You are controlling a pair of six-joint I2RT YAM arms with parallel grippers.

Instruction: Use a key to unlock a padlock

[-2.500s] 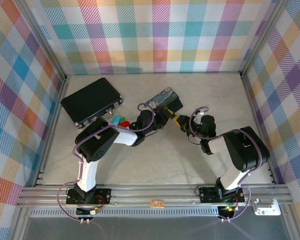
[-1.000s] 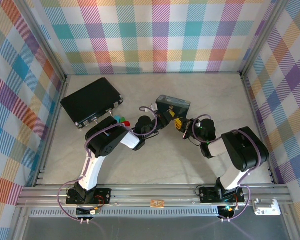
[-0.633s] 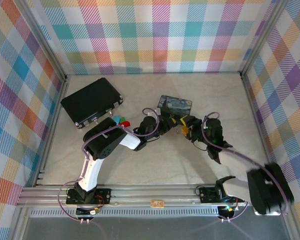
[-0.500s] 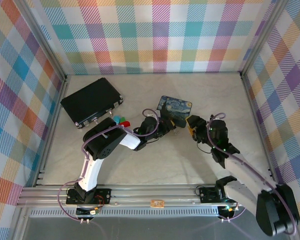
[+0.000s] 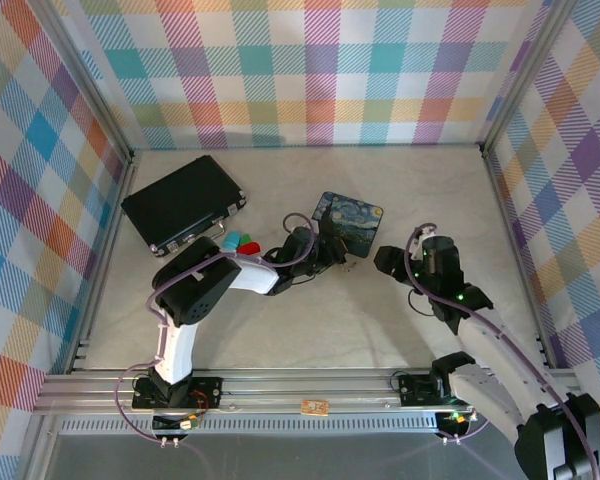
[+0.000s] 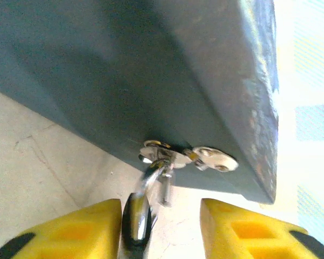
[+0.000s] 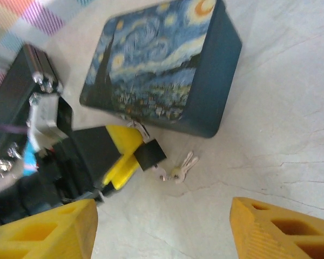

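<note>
Pale stone-look bench, plaid walls. Left claw released, straddling padlock hung on starry tin. Right wrist view adds key on bench, 4 o'clock of padlock. Right claw released, empty.

Right fingers farther from tin

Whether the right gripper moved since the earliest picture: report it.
Yes. The right gripper has shifted rightward, farther from the black case.

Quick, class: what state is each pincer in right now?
Left pincer: open around the tiny black padlock with silvery shackle.
Right pincer: open, empty.
</note>
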